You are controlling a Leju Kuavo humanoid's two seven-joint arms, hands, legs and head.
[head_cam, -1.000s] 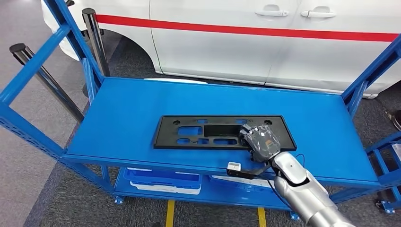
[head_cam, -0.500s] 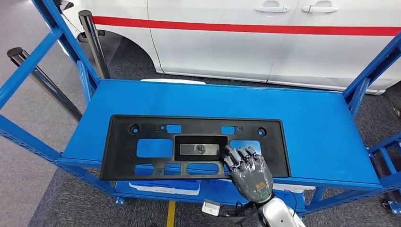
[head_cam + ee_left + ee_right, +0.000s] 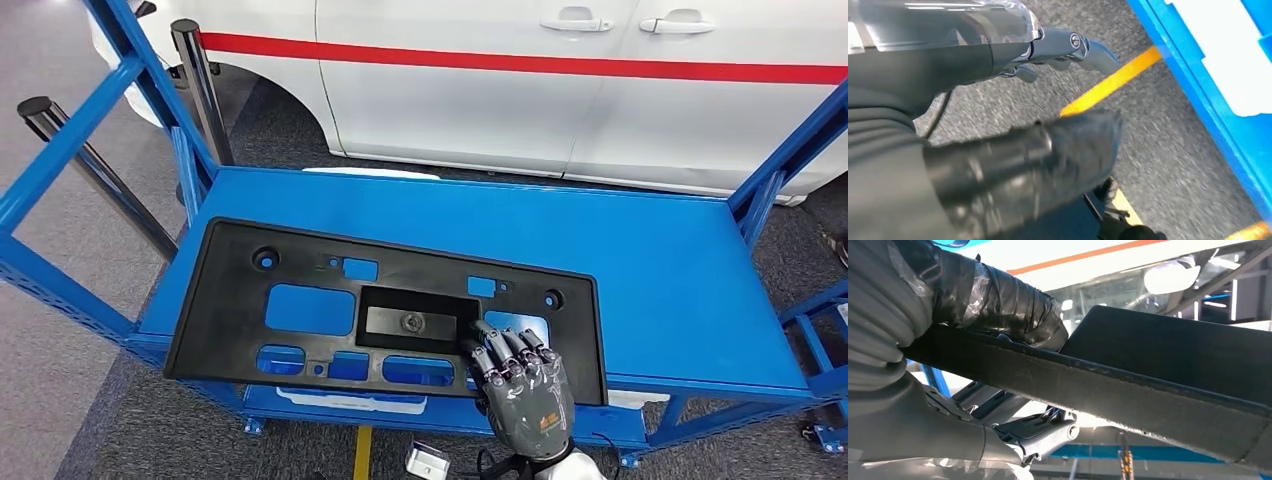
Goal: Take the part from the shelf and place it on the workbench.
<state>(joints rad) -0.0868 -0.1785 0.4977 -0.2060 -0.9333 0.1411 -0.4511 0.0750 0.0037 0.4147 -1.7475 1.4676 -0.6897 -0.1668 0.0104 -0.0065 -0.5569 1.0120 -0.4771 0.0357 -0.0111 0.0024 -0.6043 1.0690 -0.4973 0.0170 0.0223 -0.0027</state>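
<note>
The part is a long black plastic plate (image 3: 235,320) with several cut-outs and a recessed middle. It hangs tilted above the front of the blue shelf's top deck (image 3: 680,280), its left end jutting past the front edge. My right hand (image 3: 525,395) grips its near edge right of the middle, fingers on top. In the right wrist view the taped thumb (image 3: 998,295) presses on the plate's rim (image 3: 1158,390). My left hand (image 3: 998,165) hangs over grey floor, holding nothing, fingers apart from the thumb.
A white car (image 3: 500,100) with a red stripe stands close behind the shelf. Blue uprights frame both ends of the shelf, with shiny metal posts (image 3: 195,80) at the back left. A lower deck holds a blue-and-white tray (image 3: 340,402). Yellow floor tape (image 3: 360,450) runs under the front.
The black plate has come up off the deck and toward me, its left end now past the front edge. My right hand has drawn back with it.
</note>
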